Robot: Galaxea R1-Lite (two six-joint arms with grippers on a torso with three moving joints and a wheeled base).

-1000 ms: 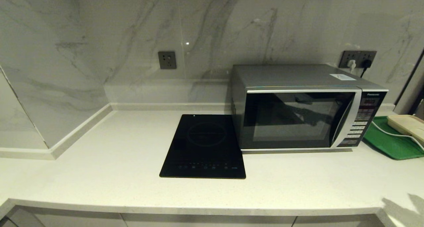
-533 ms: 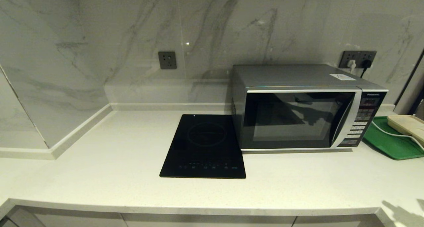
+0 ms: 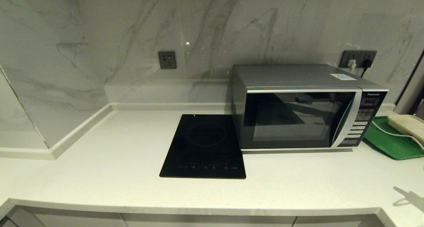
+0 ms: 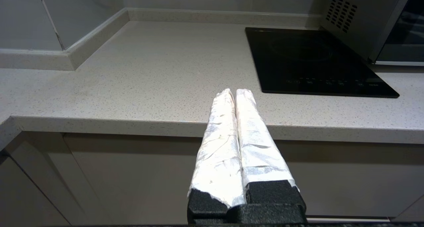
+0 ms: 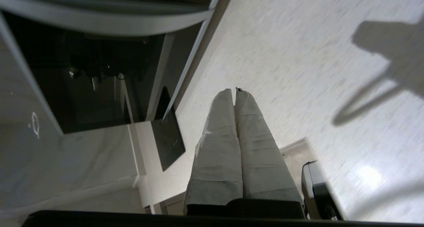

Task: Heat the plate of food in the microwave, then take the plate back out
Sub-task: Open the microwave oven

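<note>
My left tool (image 4: 235,92) has two long fingers wrapped in shiny, crinkly silver tape, sitting on black foam blocks. My right tool (image 5: 234,90) looks the same, with wrinkly pale tape bands and a black base.

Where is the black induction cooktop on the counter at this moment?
In the head view, the black induction cooktop lies flat on the white counter, near the middle. Its right edge is directly beside the left side of the microwave.
</note>
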